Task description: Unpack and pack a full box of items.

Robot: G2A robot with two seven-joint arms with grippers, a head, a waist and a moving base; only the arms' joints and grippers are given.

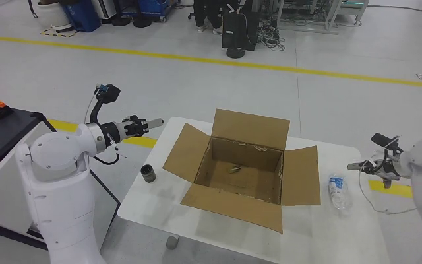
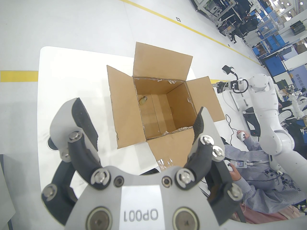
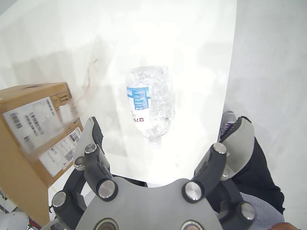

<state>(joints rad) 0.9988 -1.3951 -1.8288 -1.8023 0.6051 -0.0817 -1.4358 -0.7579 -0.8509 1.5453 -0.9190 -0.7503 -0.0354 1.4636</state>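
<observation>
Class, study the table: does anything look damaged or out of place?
The plastic bottle lies on its side beside the box and looks crumpled. The box's top edges are torn and ragged.

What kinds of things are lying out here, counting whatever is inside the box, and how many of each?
cardboard box, flaps open: 1
clear plastic bottle, lying beside the box: 1
small dark cylinder, standing on the other side of the box: 1
small yellowish item on the box floor, too small to identify: 1
Total: 4
</observation>
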